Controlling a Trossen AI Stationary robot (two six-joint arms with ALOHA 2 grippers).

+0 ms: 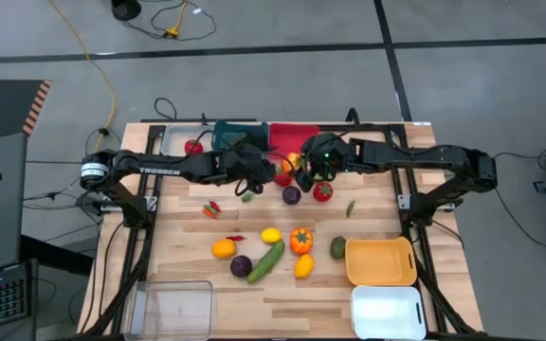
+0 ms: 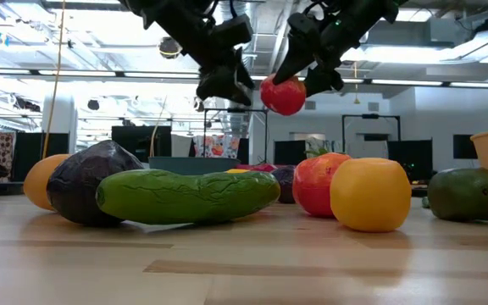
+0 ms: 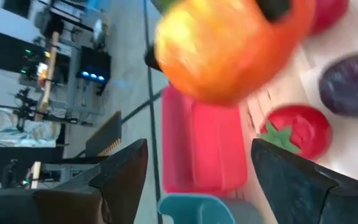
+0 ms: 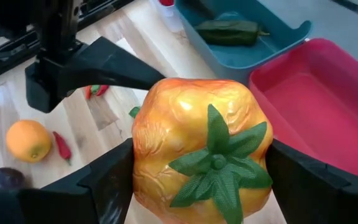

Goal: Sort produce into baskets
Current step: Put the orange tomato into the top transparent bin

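The right gripper [image 4: 197, 180] clenches an orange-yellow pepper [image 4: 201, 149] between its fingers, aloft just short of the red basket [image 4: 328, 99]. The left gripper [image 3: 197, 180], jaws parted and empty, faces it just beside the pepper, with the teal basket [image 3: 194, 208] close under it.

Yellow cable [image 1: 98, 71] across grey floor [image 1: 349, 24]; hazard-striped mat [image 1: 8, 106] beside wooden table [image 1: 282, 298].
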